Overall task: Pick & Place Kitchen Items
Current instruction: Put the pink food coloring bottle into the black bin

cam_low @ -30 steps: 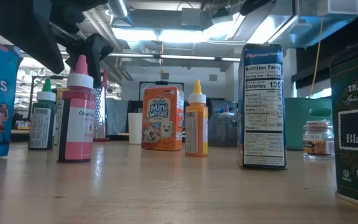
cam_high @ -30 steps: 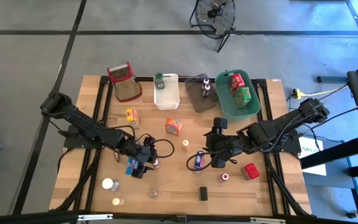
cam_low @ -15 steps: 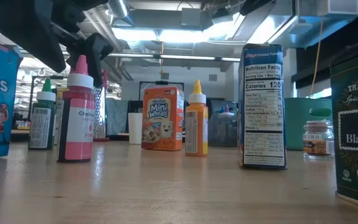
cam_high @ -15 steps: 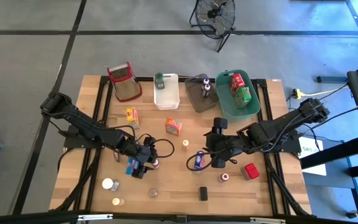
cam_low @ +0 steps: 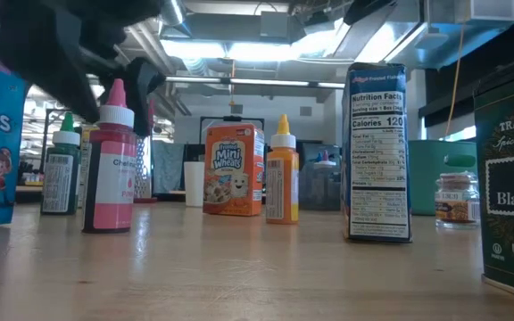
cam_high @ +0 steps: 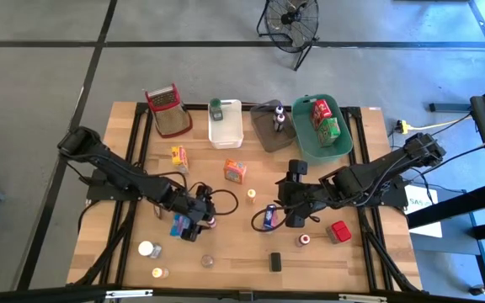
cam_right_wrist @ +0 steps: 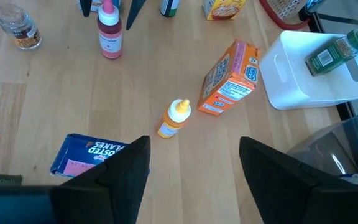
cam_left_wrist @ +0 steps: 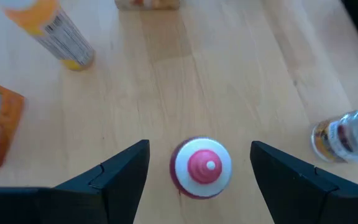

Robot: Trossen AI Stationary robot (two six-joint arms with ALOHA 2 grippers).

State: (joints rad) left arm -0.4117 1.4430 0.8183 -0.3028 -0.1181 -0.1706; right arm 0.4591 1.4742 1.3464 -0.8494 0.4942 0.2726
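Observation:
A pink bottle [cam_high: 211, 221] with a white-and-pink cap [cam_left_wrist: 202, 168] stands upright on the wooden table. My left gripper [cam_high: 197, 219] is open around it: in the left wrist view its fingers [cam_left_wrist: 120, 171] stand on either side of the cap, apart from it. A blue cereal box [cam_high: 179, 225] stands just left of that gripper. My right gripper [cam_high: 290, 215] hangs open above the table's middle, over a blue box [cam_right_wrist: 95, 155] that stands upright. It touches nothing.
An orange box [cam_high: 235, 172], a yellow bottle [cam_high: 251, 195], a red can [cam_high: 338, 231], a black box [cam_high: 275, 261] and several small jars stand around. At the far edge are a wire basket [cam_high: 167, 109] and white [cam_high: 226, 130], grey [cam_high: 268, 130] and green [cam_high: 310, 139] bins.

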